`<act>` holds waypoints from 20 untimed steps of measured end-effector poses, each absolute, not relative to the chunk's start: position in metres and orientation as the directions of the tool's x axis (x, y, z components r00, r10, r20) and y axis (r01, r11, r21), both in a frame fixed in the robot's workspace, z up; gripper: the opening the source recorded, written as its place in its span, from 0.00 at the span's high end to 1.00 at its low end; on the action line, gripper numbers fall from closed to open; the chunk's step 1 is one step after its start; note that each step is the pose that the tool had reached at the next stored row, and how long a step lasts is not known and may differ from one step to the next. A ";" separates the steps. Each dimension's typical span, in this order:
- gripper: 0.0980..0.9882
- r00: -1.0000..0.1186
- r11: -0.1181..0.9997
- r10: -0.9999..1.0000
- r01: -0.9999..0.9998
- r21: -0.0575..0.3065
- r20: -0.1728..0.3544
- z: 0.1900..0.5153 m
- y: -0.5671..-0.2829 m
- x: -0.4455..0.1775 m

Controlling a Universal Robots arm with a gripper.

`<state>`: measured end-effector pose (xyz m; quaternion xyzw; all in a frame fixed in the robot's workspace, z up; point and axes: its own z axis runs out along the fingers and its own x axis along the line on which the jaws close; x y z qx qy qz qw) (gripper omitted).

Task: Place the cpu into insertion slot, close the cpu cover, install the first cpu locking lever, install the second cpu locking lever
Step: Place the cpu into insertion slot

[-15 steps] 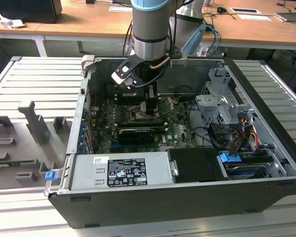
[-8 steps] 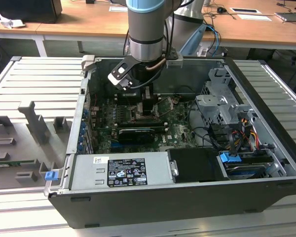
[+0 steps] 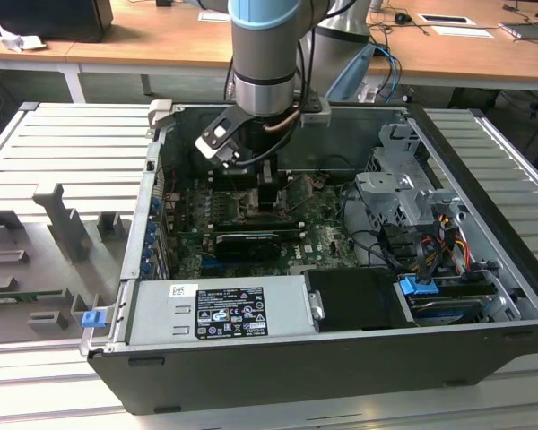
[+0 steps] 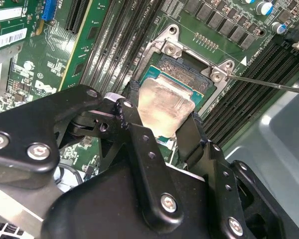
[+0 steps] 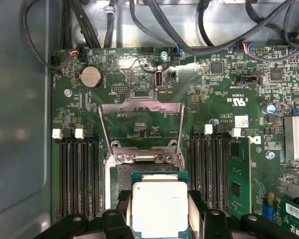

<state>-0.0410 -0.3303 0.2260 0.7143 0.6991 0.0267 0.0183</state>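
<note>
Step 1 is in hand. The gripper point(image 5: 159, 220) is pinching the cpu point(image 4: 163, 107) by 2 opposite edges, fingers closed snug on it, directly over the open socket point(image 4: 182, 67). The cpu cover point(image 5: 139, 105) is standing hinged back. Seating is calling for squared corners and a level drop.

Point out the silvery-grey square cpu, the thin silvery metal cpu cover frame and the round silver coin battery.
cpu point(image 5: 159, 209), first wrist view: middle of its metal top.
cpu cover point(image 5: 139, 105), first wrist view: crossbar at its free end.
coin battery point(image 5: 91, 77), first wrist view: centre of its face.
</note>
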 end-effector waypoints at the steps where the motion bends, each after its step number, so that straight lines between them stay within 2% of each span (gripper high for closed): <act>1: 0.50 0.021 -0.022 1.000 0.998 0.063 0.013 0.225 -0.330 -0.041; 20: 0.50 0.021 -0.022 1.000 0.998 0.063 0.012 0.218 -0.329 -0.044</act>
